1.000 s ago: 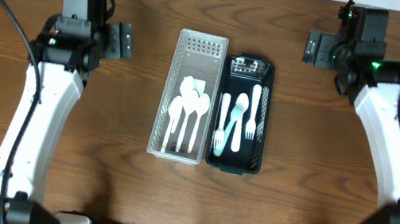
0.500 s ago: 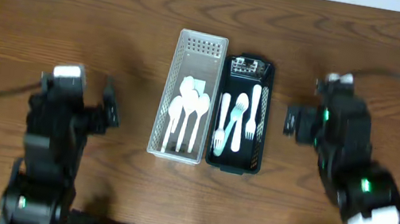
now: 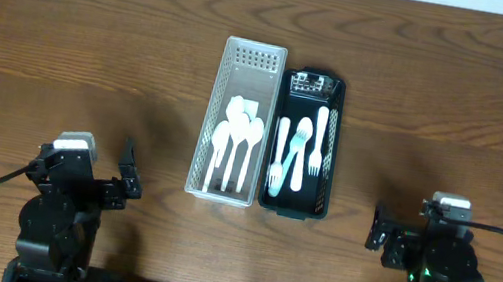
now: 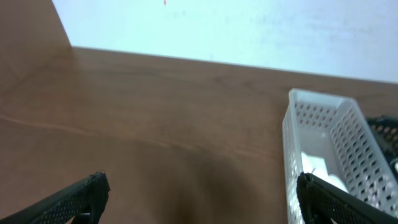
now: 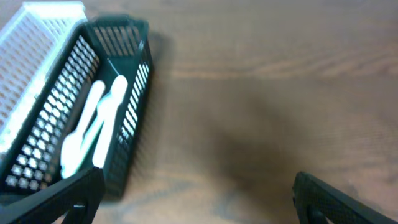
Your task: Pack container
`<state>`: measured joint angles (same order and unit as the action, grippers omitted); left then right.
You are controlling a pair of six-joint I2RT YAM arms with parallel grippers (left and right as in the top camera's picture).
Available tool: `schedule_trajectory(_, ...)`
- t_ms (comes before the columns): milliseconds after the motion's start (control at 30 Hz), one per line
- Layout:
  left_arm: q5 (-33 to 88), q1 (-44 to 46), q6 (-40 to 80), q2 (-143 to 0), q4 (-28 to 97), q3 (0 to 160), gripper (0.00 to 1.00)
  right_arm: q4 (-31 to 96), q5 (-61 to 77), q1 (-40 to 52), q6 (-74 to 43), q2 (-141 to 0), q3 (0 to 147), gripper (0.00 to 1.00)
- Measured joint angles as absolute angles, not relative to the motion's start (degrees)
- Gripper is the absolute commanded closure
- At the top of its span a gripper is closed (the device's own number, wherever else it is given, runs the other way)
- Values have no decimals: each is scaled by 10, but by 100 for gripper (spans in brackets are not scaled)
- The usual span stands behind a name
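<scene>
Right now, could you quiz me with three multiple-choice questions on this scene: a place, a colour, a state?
1. Where are the forks? A in a bowl; B in the dark green basket; C on a plate.
2. What colour are the spoons? A white; B red; C black.
3. How are the two grippers? A both open, empty; B both gripping forks; C both gripping spoons.
Answers: 1 B, they lie within its mesh walls; 2 A, matching their white basket; 3 A, left gripper and right gripper show spread fingers, nothing between.
</scene>
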<state>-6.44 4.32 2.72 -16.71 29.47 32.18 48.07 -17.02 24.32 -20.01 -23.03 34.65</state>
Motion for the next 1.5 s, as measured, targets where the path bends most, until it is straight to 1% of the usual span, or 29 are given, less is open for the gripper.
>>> schedule_trajectory(333,-65,43,27,-167,408,322,2,575,-170,243,-204,-230,346,1)
schedule_trajectory(600,-64,43,27,-167,510,321,2,587,-172,243,-203,-230,345,1)
schedule_trajectory(700,-64,43,27,-167,531,321,2,607,-178,241,-199,-227,344,1)
schedule_trajectory(833,-65,43,27,-167,538,321,2,592,-178,213,-191,-194,342,1)
schedule_trajectory(967,-64,43,27,-167,538,321,2,522,-172,162,-149,-116,323,1)
schedule_trajectory(1067,-65,43,27,-167,538,321,2,437,-148,125,-104,-51,283,1)
schedule_trajectory(1133,-64,43,27,-167,538,321,2,358,-123,101,-72,-16,242,1)
schedule_trajectory(1167,-65,43,27,-167,539,321,2,329,-111,93,-61,-10,225,1)
schedule_trajectory(1367,-64,43,27,-167,539,321,2,50,-43,76,19,-9,90,1)
schedule_trajectory(1467,-65,43,27,-167,538,321,2,-31,-30,76,49,-8,38,1)
schedule_trajectory(1500,-64,43,27,-167,538,321,2,-39,-29,76,56,-8,27,1)
